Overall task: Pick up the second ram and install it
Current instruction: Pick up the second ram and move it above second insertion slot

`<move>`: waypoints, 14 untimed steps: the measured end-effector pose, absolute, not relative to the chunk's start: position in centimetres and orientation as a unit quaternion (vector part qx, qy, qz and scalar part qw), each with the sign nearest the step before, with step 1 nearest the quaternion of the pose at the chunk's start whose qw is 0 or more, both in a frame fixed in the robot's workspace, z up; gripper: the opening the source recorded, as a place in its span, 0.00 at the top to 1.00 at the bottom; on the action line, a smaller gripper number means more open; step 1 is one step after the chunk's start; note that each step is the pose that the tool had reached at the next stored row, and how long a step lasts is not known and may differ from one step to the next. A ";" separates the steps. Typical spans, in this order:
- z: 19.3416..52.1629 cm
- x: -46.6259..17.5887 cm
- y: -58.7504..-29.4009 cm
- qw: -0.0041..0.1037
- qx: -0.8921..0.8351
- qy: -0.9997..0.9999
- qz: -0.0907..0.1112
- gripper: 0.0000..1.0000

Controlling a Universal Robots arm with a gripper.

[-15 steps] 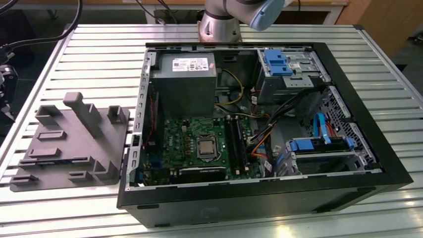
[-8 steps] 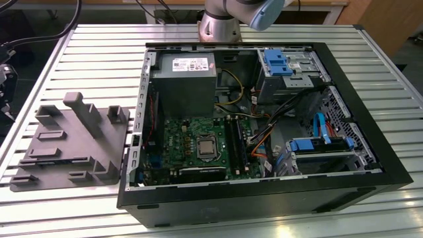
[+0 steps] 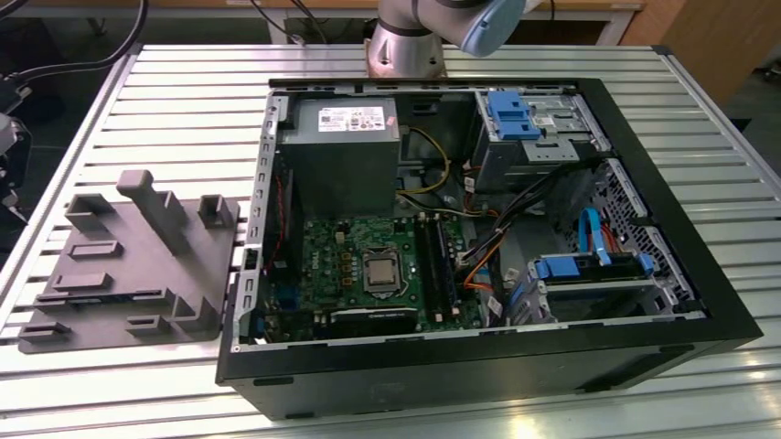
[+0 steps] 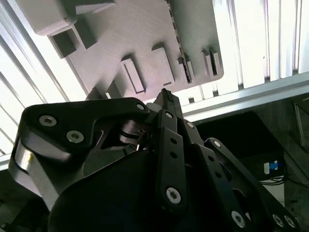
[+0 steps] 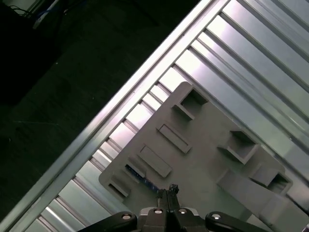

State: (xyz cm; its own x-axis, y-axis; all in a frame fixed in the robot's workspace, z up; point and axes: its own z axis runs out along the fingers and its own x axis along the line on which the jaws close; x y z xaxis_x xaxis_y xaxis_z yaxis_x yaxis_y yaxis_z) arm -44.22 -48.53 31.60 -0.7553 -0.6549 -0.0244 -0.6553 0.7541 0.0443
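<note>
Second ram (image 5: 140, 176): reads as the dark strip with a blue glint, standing on edge in a narrow slot near a corner of the grey tray (image 5: 207, 145). Not lifted yet.
Tray position: in the exterior view it lies at the left of the slatted table (image 3: 183, 91), just beside the open case (image 3: 683, 229).
Gripper (image 5: 169, 190): hangs above the tray with its tips near the ram's slot. Fingers are drawn together with nothing between them.
Risk, fingers: closed like this they can't straddle the stick. A descent now would land on its top edge and load the board or the tray.
Risk, offset: tips look off to one side of the slot. A grab from there could clip a slot wall or catch one end, leaving the stick tilted.
Risk, wrong slot: the neighbouring slots look alike, so it's easy to close on an empty one.
Tray posts (image 3: 159, 206): upright, between the slot and the case. A low carry could hit them.
Case wall (image 3: 262, 229): raised lip beside the tray, same low-carry hazard.
Sockets (image 3: 437, 261): long, black, close together. A small misalignment or a tilted stick would jam, not seat. Can't tell which are filled.
Cables (image 3: 482, 251): loose, just beside the sockets, so a snag is likely.
</note>
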 end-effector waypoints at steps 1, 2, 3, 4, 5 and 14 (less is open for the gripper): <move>31.6 -44.2 -48.5 0.004 -0.354 0.935 0.025 0.89; 31.6 -44.2 -48.5 0.003 -0.359 0.933 0.025 0.89; 31.6 -44.2 -48.5 0.003 -0.364 0.931 0.025 0.89; 31.6 -44.2 -48.5 0.003 -0.369 0.929 0.025 0.89; 31.6 -44.2 -48.5 0.003 -0.373 0.927 0.025 0.89; 31.6 -44.2 -48.5 0.002 -0.410 0.912 0.025 0.89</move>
